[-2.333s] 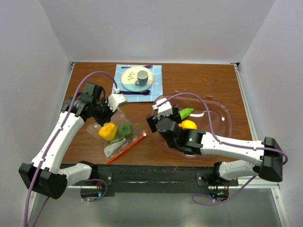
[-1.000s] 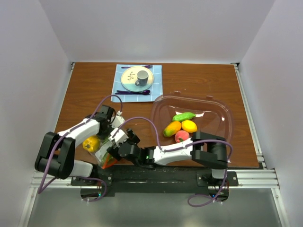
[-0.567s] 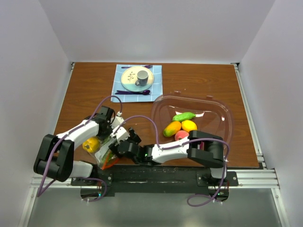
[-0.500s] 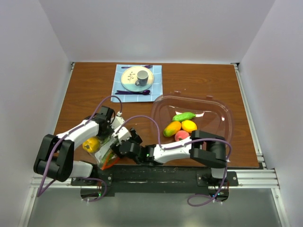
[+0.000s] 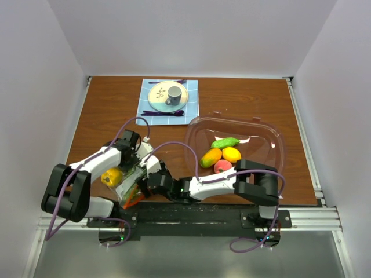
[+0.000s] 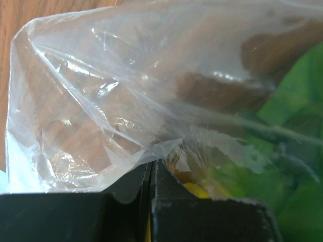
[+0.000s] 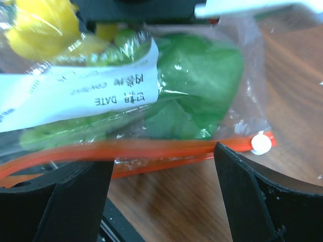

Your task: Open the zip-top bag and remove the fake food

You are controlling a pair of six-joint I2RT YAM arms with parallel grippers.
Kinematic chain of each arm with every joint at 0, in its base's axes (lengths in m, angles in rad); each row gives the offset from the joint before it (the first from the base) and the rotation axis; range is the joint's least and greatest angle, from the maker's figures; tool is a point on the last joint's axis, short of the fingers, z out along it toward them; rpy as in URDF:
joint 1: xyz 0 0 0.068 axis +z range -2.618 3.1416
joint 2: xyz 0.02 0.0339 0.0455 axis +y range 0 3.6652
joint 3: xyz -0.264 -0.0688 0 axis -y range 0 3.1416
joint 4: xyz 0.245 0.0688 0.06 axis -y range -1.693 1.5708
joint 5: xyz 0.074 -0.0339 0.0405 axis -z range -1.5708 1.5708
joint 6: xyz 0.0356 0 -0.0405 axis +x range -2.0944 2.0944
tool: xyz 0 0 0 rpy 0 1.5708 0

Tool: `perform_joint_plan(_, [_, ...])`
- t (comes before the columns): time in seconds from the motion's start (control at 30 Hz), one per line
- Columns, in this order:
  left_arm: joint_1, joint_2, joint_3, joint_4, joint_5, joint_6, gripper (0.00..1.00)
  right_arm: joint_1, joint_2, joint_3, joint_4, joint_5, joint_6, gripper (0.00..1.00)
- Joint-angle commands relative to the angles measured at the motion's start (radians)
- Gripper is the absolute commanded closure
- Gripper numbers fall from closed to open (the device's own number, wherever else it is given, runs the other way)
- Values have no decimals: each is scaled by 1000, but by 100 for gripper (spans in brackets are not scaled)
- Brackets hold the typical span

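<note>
Opening step. Pinching bag (image 6: pixel 101 101) with shut left gripper (image 6: pixel 151 169); straddling zipper (image 7: pixel 151 149) with right gripper (image 7: pixel 161 161), wide open, empty. Next, probably: clamp zipper, pull apart, reach food (image 7: pixel 197 85).

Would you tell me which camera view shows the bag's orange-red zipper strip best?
The right wrist view: the zipper strip runs across the frame, with its white slider at one end. The top external view shows only an orange sliver beside the arms. The left wrist view shows only the clear bag, no zipper.
</note>
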State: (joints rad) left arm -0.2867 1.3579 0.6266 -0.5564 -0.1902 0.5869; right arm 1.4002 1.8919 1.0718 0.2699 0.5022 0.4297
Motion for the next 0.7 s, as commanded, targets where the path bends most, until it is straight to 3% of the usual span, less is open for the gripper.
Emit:
perform_joint_plan(0.0, [1,18,-15,-63,71,-21,100,0,38,20,6,-44,53,15])
perform_joint_plan(0.2, [1,14,5,-83,71,-24,100,-44,53,40,-3,-65,89,12])
perform_joint_plan(0.47, [1,27,-1,-69,61,-19,100,-26,-100,-82,44,-76,93,17])
perform_joint_plan(0.67, [1,38,15,-79,78,-30,100,-26,-63,-76,77,-117,99,18])
